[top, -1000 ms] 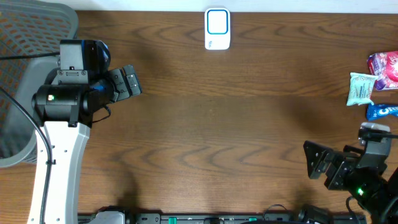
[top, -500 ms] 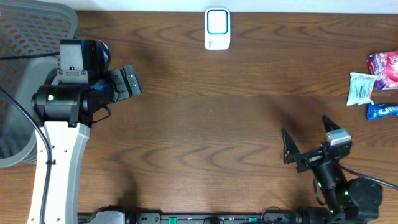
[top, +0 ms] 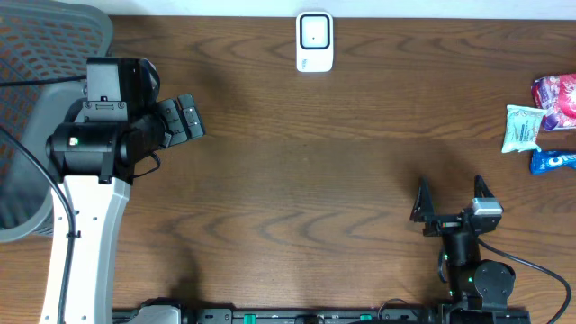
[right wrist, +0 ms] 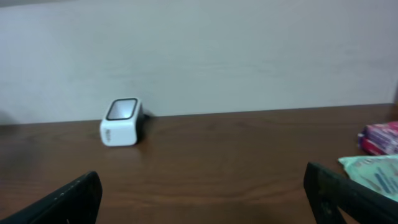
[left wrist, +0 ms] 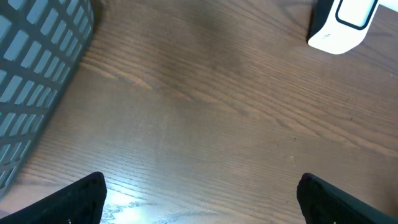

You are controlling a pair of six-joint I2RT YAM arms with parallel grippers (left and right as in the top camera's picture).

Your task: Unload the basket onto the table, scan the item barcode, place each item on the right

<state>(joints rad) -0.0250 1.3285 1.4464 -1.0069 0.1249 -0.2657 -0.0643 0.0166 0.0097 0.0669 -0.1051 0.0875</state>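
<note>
A white barcode scanner (top: 314,41) stands at the table's far edge, centre; it also shows in the left wrist view (left wrist: 345,25) and the right wrist view (right wrist: 121,122). At the right edge lie the items: a pink packet (top: 556,101), a pale green packet (top: 521,129) and a blue packet (top: 552,161). My left gripper (top: 191,118) hangs open over bare wood at the left, nothing between its fingers (left wrist: 200,193). Near the front right, my right gripper (top: 450,193) is open and empty, facing the far edge (right wrist: 202,186).
A grey plastic basket (top: 45,54) stands at the table's left side, its slotted side showing in the left wrist view (left wrist: 31,81). The pink packet (right wrist: 380,137) and green packet (right wrist: 373,171) sit at the right of the right wrist view. A pale wall rises behind the table.
The right arm has swung left from the front right corner and turned its gripper toward the far edge. The left arm has not moved.
</note>
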